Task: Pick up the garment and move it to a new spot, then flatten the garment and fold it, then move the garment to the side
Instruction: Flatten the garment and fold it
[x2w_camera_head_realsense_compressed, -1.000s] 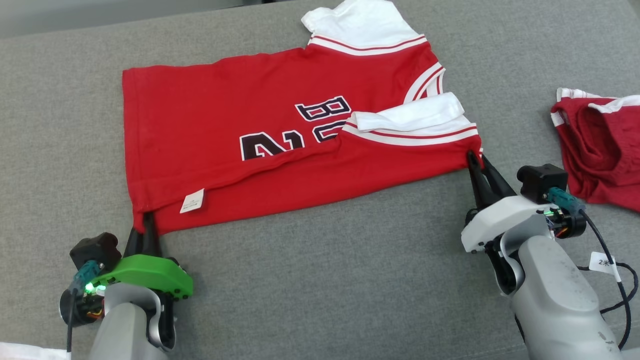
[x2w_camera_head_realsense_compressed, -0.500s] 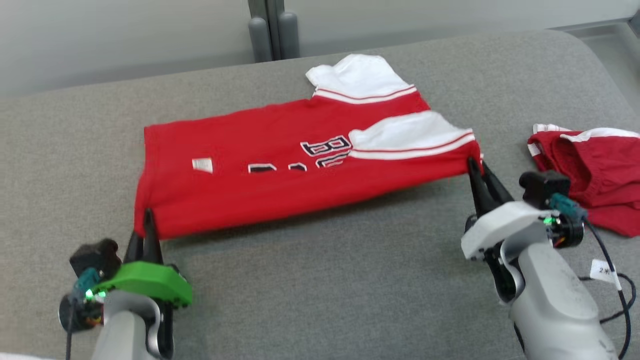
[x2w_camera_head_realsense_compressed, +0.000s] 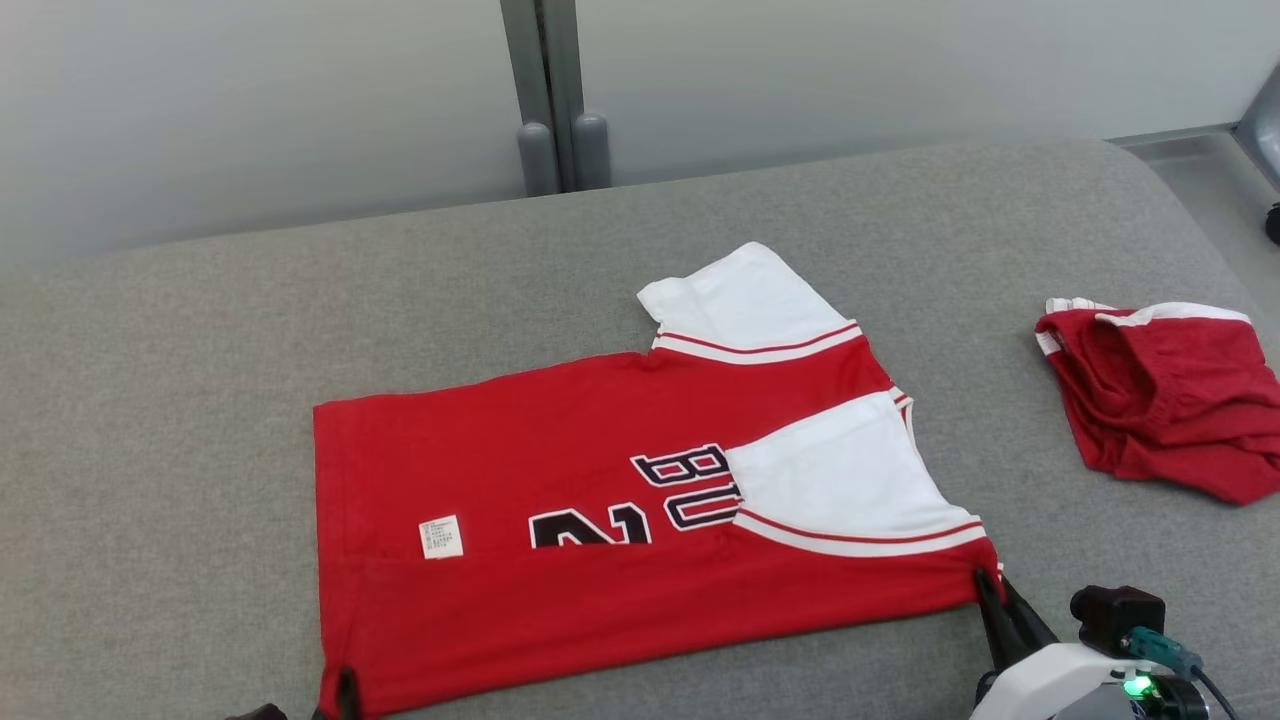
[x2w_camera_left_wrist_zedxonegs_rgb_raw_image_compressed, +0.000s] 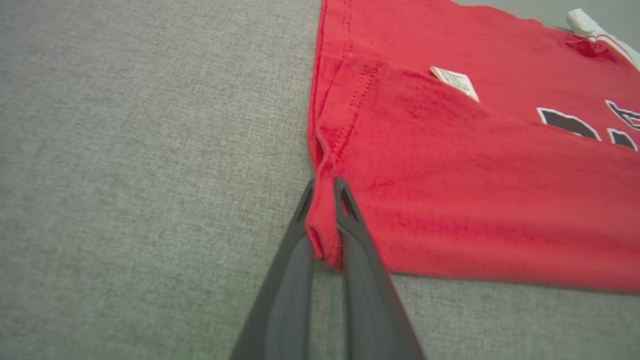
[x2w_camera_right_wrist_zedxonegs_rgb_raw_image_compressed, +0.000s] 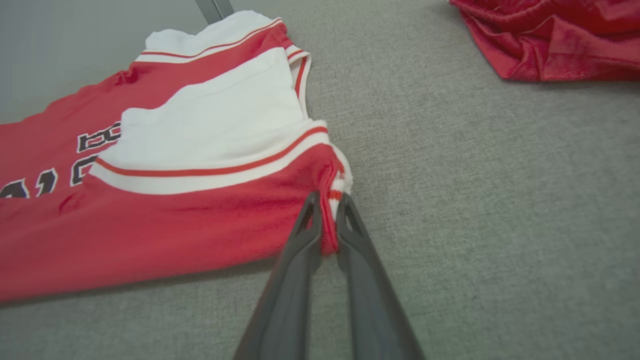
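Our left gripper (x2w_camera_left_wrist_zedxonegs_rgb_raw_image_compressed: 324, 189) is low and squeezed tight on one corner of the red jersey (x2w_camera_left_wrist_zedxonegs_rgb_raw_image_compressed: 475, 175). Our right gripper (x2w_camera_right_wrist_zedxonegs_rgb_raw_image_compressed: 327, 200) pinches another corner, its fingers (x2w_camera_right_wrist_zedxonegs_rgb_raw_image_compressed: 295, 280) reaching forward.

light: bright, even | shadows: soft, faint | wrist views: slightly blurred

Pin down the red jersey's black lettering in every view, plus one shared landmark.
Head view: black lettering, centre, beside the white sleeve.
Left wrist view: lettering at right edge, past the white label.
Right wrist view: lettering at left edge.
Shared landmark: the red jersey, its folded near edge.
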